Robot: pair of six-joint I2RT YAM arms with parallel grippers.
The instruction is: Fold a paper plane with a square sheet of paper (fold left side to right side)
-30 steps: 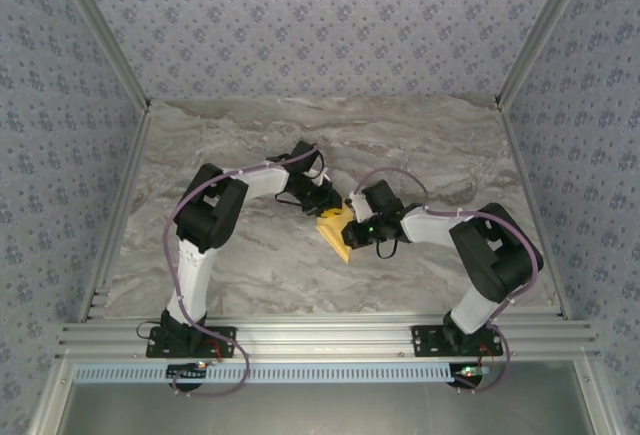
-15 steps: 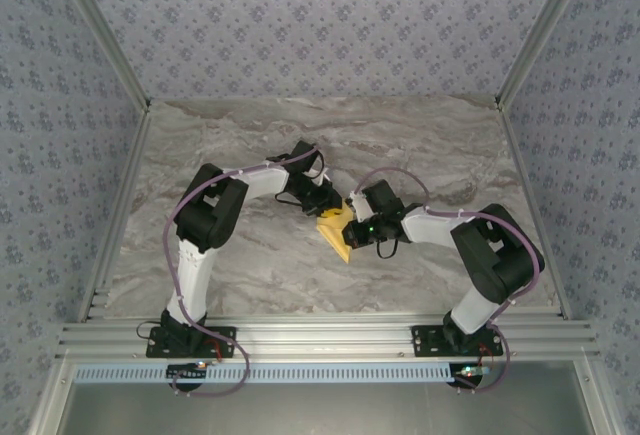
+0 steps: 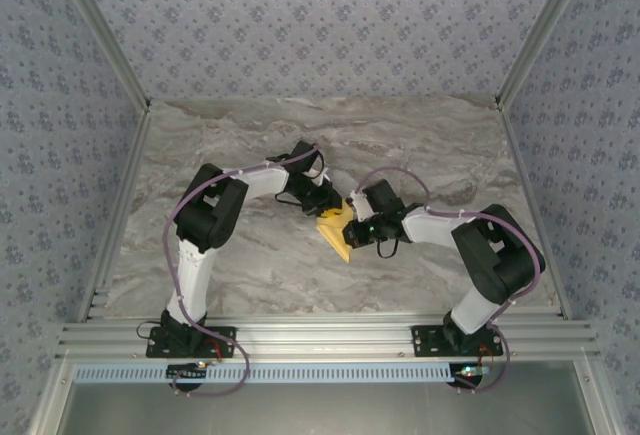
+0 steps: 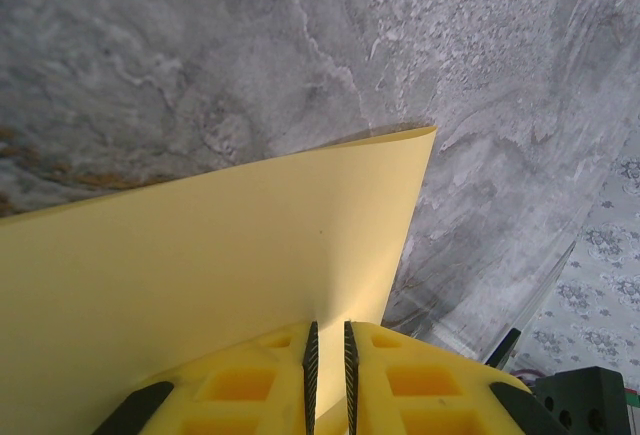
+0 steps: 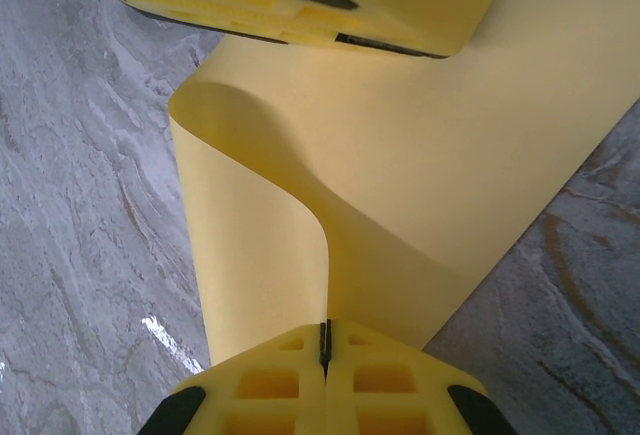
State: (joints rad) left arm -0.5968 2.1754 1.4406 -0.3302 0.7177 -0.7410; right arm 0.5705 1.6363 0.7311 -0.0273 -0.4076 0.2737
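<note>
Neither arm has moved; the tools and paper sit as before, so the fold has not advanced.
Left tool's fingers stand apart, and right tool [image 5: 325, 340] clenches an edge of the paper [image 3: 337, 232], which curls uncreased, partly lifted off the desk [image 3: 400, 145] between the arms.

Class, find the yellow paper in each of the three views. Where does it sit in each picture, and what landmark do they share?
Top external: paper at centre, between left tool and right tool.
Left wrist: paper across lower left, under the left tool's parted fingers at bottom.
Right wrist: paper curls from centre to upper right.
Shared landmark: the marble table.
</note>
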